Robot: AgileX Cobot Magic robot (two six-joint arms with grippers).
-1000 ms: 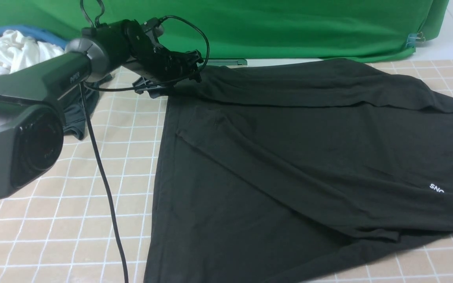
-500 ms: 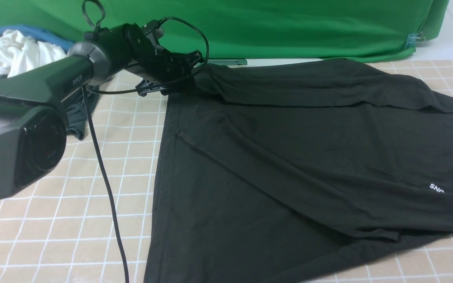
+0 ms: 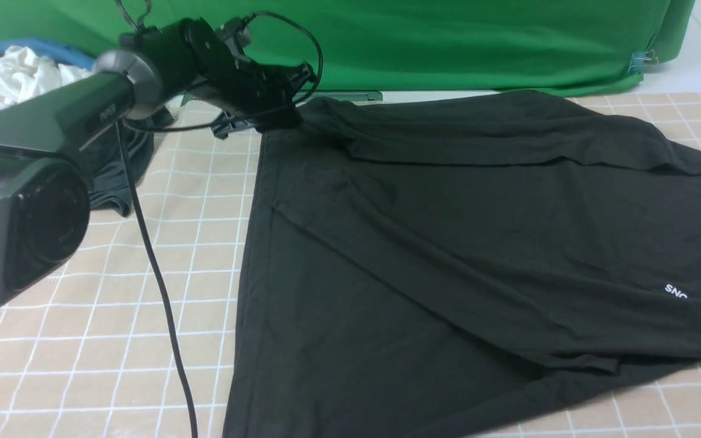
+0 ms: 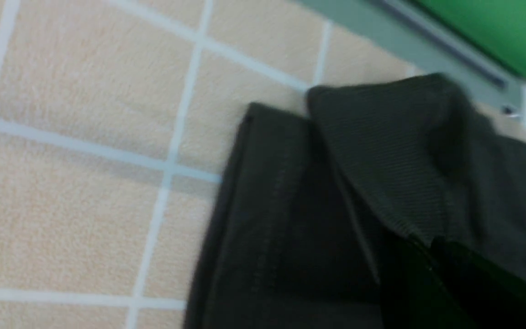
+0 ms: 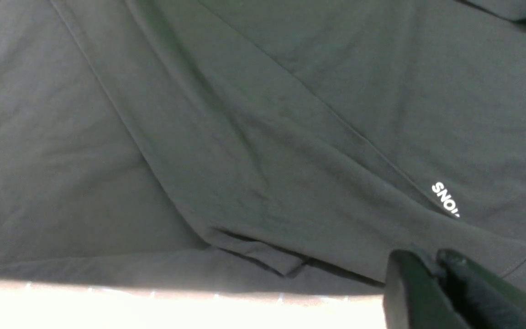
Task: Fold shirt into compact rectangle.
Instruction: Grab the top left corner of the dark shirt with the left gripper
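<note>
1 black shirt spread centre-right; 1 left gripper clamped on its far-left corner, 1 right gripper part shut and empty above its near-right edge; 1 white garment, 1 dark garment far left

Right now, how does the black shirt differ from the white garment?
The shirt is black and spread wide over the checked mat; the white garment lies bunched in a heap. The shirt bears small white lettering; the white garment shows no print. The left gripper is shut on the shirt's far corner; none holds the white garment. Both are soft cloth.
</note>
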